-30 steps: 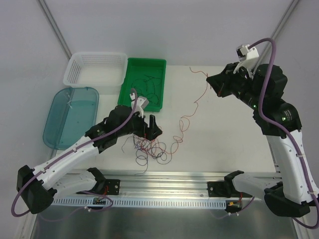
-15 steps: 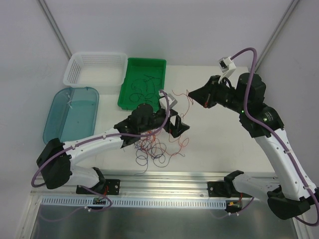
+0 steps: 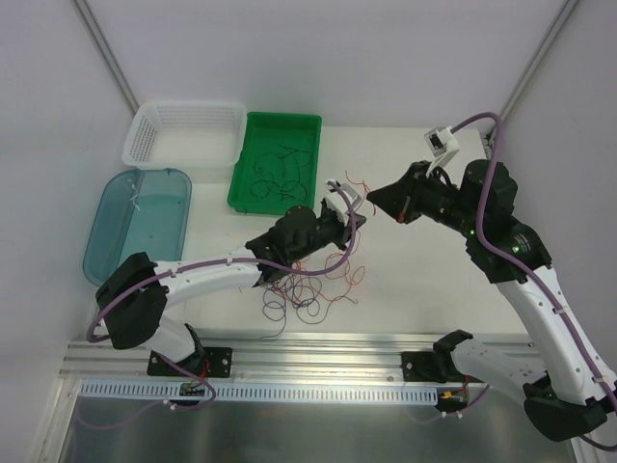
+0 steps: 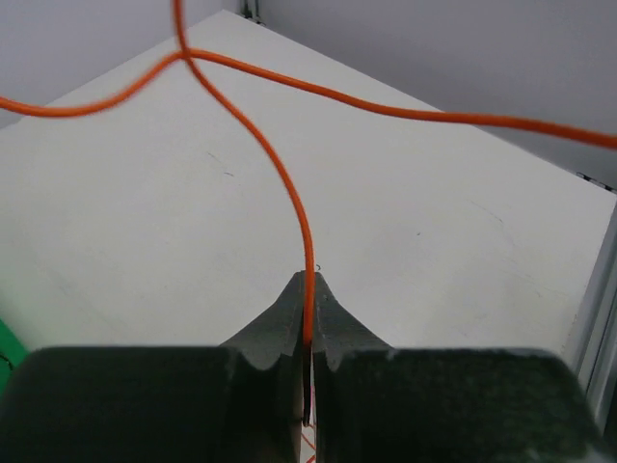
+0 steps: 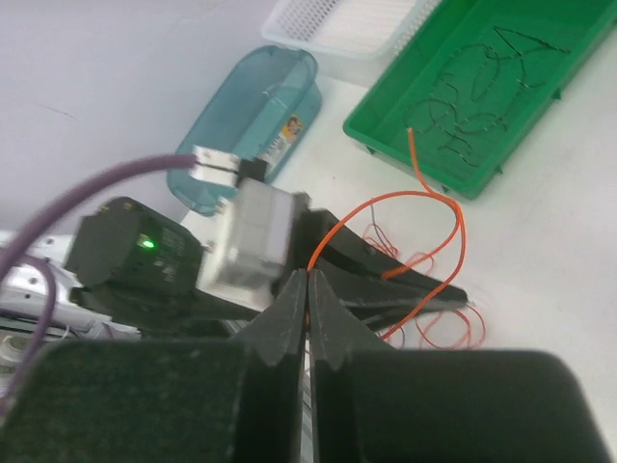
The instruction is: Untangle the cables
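A tangle of thin red-orange and dark cables [image 3: 301, 285] lies on the white table in front of the left arm. One orange cable [image 4: 281, 174] rises out of it, and my left gripper [image 4: 308, 282] is shut on that strand just right of the pile. My right gripper [image 5: 308, 275] is shut on the same orange cable [image 5: 455, 220] further along. It hovers close to the left gripper [image 3: 347, 230], a little up and to the right [image 3: 373, 197]. A short slack loop hangs between the two. Several black cables [image 3: 278, 166] lie in the green tray [image 3: 307, 123].
A white mesh basket [image 3: 145, 130] stands at the back left beside the green tray. A blue translucent container [image 3: 135, 224] lies at the left edge. An aluminium rail [image 3: 318, 355] runs along the near table edge.
My left gripper swung right from the pile towards the right gripper and shut on the orange cable. The right gripper carried its cable end from the back right to the table's middle.
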Controlling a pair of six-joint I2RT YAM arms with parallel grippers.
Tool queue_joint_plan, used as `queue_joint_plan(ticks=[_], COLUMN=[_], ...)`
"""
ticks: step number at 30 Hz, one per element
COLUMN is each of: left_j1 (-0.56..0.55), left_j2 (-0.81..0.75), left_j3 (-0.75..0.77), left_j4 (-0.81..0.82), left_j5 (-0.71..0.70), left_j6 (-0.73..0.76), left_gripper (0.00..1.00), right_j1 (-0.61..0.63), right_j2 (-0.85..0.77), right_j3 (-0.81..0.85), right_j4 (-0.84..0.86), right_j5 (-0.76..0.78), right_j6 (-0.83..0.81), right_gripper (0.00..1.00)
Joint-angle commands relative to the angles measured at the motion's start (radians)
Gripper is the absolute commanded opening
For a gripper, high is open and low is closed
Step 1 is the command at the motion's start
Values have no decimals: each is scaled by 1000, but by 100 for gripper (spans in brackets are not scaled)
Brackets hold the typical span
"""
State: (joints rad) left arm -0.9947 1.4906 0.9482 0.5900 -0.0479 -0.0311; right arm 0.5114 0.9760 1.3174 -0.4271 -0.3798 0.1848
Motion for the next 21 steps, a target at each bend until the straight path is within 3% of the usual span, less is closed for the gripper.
queue_joint_plan(ticks=[1,4,7,8,11,14,21], left_j1=[-5,-1,19,25,73,157,381], left_j2=[-79,-133,-167,-171,-181,-174,-144], left_j3=[46,93,179,202,286,444,747], left_j4=[10,-139,-295,-333,-442,-561,-737], left_j5=[-43,-66,-81,-81,-72,-43,19], left_j6=[22,62,66,63,51,51,59], left_gripper=[0,0,0,0,0,0,0], right_j1=[4,1,3,3,3,3,4], right_j2=[-51,-71,-103,-118,-129,-160,-278], right_j3=[-35,-90,-141,-150,-167,-207,-372], right_j4=[-41,-90,-117,-122,-171,-208,-197], right_j5=[80,189,263,269,271,275,240], right_j6=[-50,-70,-90,-102,-148,-174,-174], right_gripper=[1,5,32,46,67,81,91])
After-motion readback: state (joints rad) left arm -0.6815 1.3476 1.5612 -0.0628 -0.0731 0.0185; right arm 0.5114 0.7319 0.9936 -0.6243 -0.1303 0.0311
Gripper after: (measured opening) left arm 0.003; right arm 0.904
